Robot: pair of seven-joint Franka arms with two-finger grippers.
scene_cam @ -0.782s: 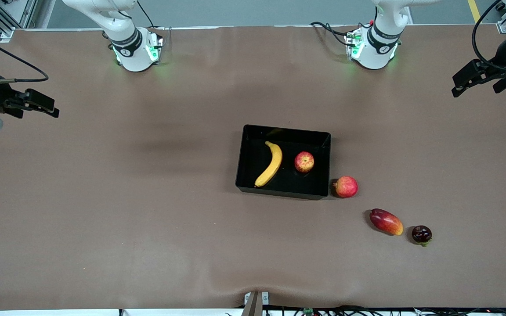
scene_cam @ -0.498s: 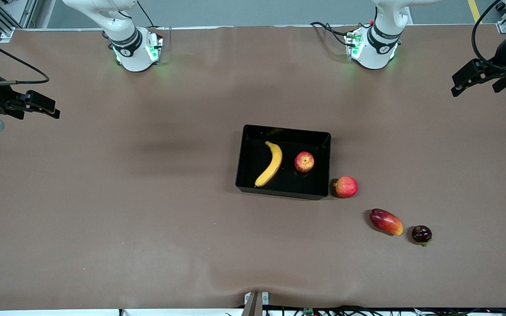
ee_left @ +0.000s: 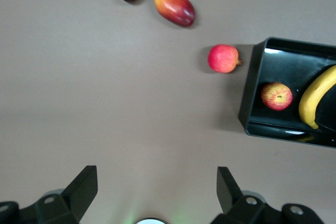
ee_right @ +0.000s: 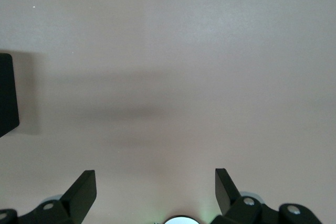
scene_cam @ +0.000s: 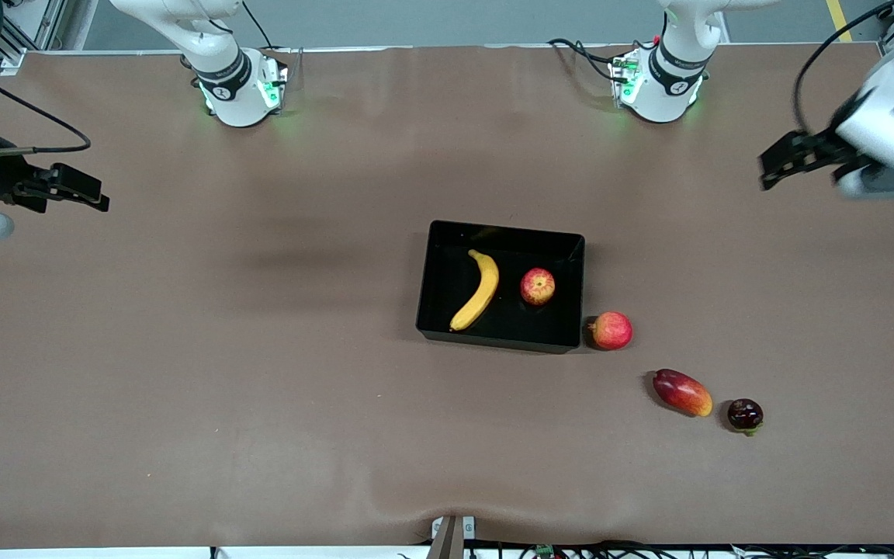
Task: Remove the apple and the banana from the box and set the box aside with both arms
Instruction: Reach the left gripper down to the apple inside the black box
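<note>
Both tools hang empty with fingers spread wide over bare surface (scene_cam: 183,349): the left tool (scene_cam: 777,164) at its own arm's end, the right tool (scene_cam: 86,190) at the other. Between them, well apart from each, the box (scene_cam: 503,338) holds the banana (scene_cam: 479,289) and the apple (scene_cam: 538,286) side by side.

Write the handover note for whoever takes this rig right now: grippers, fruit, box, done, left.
Left gripper: jaws open, empty, up over bare table at the left arm's end.
Right gripper: jaws open, empty, over bare table at the right arm's end.
Box: mid-table, with the banana and the apple lying apart inside it.
Outside, toward the left arm's end: a pink-red fruit beside the box's corner, then a mango-like fruit and a dark fruit.
Done: nothing.
Left: lift out both fruits, then move the box aside with both arms.
</note>
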